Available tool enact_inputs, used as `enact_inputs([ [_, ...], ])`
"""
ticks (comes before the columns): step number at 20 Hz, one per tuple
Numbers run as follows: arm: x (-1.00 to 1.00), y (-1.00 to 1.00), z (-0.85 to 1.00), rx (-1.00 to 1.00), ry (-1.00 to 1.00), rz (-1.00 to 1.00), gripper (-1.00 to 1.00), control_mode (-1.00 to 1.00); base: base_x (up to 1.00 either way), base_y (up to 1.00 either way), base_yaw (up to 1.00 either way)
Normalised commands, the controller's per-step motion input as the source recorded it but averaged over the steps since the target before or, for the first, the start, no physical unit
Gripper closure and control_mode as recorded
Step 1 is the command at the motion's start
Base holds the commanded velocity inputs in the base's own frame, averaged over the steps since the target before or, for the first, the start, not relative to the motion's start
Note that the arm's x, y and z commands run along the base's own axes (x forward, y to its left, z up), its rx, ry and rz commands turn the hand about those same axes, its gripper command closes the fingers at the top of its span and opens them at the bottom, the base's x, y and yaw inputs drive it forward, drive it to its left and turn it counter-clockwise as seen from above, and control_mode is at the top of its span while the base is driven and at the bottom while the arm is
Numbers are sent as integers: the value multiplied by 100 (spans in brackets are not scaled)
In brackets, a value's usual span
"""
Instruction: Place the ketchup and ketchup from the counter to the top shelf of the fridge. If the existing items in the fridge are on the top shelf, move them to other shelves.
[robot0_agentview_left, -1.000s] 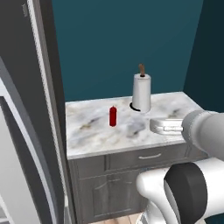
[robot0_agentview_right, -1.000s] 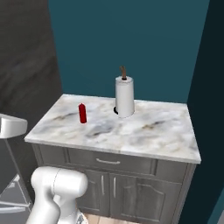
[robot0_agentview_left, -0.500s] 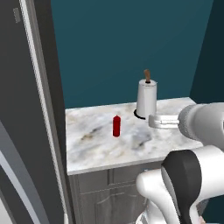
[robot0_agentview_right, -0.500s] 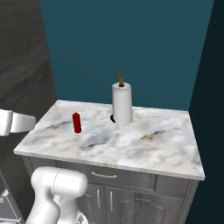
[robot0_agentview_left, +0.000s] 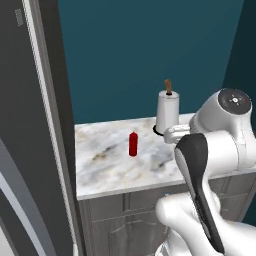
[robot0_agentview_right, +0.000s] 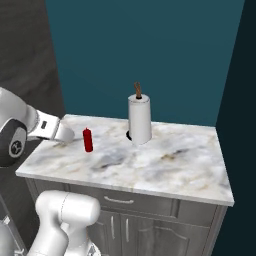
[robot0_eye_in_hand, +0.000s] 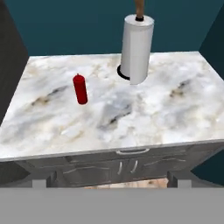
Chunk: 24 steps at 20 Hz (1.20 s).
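One small red ketchup bottle (robot0_eye_in_hand: 80, 89) stands upright on the left half of the marbled counter (robot0_eye_in_hand: 144, 118); it also shows in the left base view (robot0_agentview_left: 133, 144) and the right base view (robot0_agentview_right: 88, 140). The second ketchup bottle is out of view. My gripper (robot0_eye_in_hand: 111, 180) is open and holds nothing. Its dark fingertips (robot0_eye_in_hand: 173, 178) stand wide apart, well back from the counter's front edge and apart from the bottle. My white hand (robot0_agentview_right: 56, 131) hangs right of the bottle. The dark grey fridge (robot0_agentview_left: 30, 125) rises at the left. Its shelves and the items inside are hidden.
A tall white paper-towel roll (robot0_eye_in_hand: 136, 48) on a brown-tipped holder stands at the back of the counter, right of the bottle (robot0_agentview_left: 167, 112) (robot0_agentview_right: 139, 119). Dark grey cabinets with slim silver handles (robot0_agentview_right: 120, 201) sit below the top. A teal wall lies behind.
Both base views have shifted and the counter looms larger, so the camera has moved closer. My arm has swung up across the left base view. Bottle and roll stand where they were.
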Motion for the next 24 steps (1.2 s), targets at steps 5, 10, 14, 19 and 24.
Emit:
enact_inputs([
  [5,77,0,-83,0,16,6,-100,-100,0,0,0],
  [10,76,4,-76,5,1,6,-100,-100,0,0,0],
  [14,96,29,-56,0,0,2,-100,-100,0,0,0],
  [19,97,38,-48,0,0,0,-100,-100,0,0,0],
  [24,82,20,-29,0,2,0,-100,-100,0,0,0],
])
